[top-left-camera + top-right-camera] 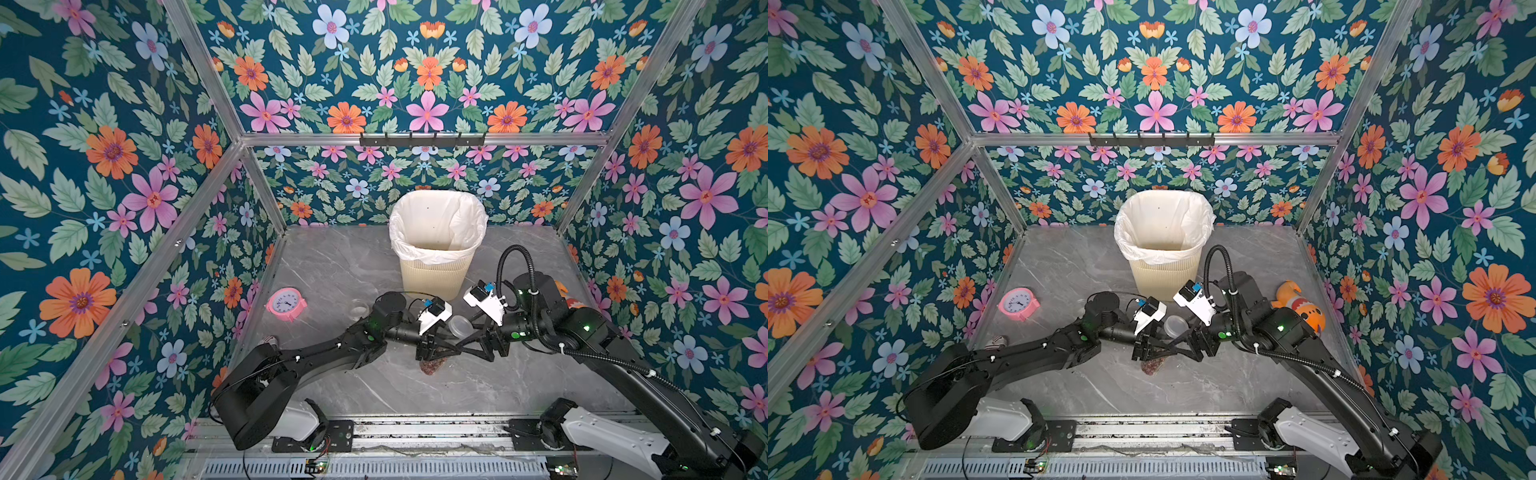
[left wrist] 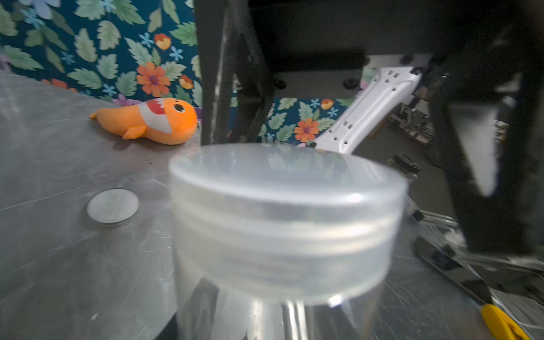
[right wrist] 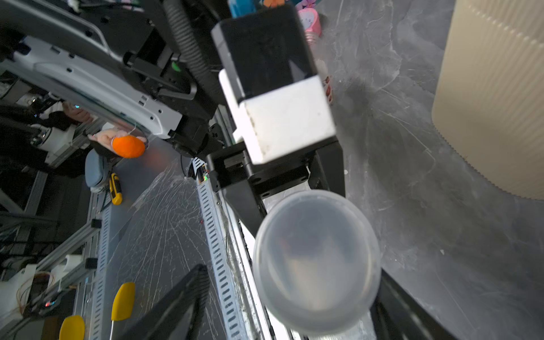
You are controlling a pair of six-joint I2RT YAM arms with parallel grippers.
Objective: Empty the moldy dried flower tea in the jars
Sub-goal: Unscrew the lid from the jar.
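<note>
My left gripper (image 1: pixel 428 351) is shut on a clear jar (image 1: pixel 433 365), holding it tilted above the table. Reddish-brown moldy dried flower tea (image 1: pixel 1152 368) shows in the jar's low end. The jar's translucent lid (image 1: pixel 460 326) is on and points toward my right gripper (image 1: pixel 463 334). In the right wrist view the lid (image 3: pixel 316 262) faces the camera. My right gripper (image 3: pixel 294 273) stands open, one finger on each side of the lid. The left wrist view shows the lid (image 2: pixel 282 212) up close and a flat round lid (image 2: pixel 112 207) lying on the table. A second clear jar (image 1: pixel 359 309) stands by my left arm.
A cream ribbed bin (image 1: pixel 432 253) with a white liner stands behind both grippers, near the back wall. A pink clock (image 1: pixel 286 304) sits at the left and an orange shark plush (image 1: pixel 1302 309) at the right. A printed can (image 1: pixel 270 340) peeks out by the left wall.
</note>
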